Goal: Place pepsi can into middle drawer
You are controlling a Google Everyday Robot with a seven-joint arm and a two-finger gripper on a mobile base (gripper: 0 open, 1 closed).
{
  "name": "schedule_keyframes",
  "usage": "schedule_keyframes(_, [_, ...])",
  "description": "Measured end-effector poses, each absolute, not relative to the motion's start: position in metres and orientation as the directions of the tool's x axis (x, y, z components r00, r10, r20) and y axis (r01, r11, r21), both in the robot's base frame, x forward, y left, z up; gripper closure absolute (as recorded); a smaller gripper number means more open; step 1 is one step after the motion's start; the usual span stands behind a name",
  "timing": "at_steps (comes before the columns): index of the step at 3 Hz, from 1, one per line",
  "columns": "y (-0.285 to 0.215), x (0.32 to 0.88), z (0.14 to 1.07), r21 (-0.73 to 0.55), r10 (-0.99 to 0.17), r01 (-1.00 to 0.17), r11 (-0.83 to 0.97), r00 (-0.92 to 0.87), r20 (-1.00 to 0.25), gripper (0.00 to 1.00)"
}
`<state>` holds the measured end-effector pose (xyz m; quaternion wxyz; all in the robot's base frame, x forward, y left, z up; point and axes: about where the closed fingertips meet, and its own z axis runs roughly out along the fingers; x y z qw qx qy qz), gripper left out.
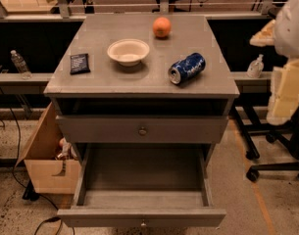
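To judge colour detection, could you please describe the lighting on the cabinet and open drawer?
Camera view: warm light; the pepsi can glints at its rim; the bowl casts a soft shadow; the middle drawer is shaded inside; the gripper, at the right edge, is lit brightest.

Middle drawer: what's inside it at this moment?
The middle drawer is pulled open; its visible floor is bare. Its rear part is covered by the drawer front above. The pepsi can lies on the cabinet top; the tool is at the right edge.
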<state>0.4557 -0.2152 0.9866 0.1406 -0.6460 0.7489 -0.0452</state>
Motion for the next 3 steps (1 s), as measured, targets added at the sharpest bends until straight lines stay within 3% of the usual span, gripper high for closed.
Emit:
schedule_keyframes(2, [-0.184, 0.582, 0.997, -0.289, -0.962, -0.918, -0.273, 0.256, 0.094, 0.00])
schedule_keyframes(3, [-0.177, 0.595, 0.998, -0.313, -0.939, -0.886, -0.343, 0.318, 0.128, 0.00])
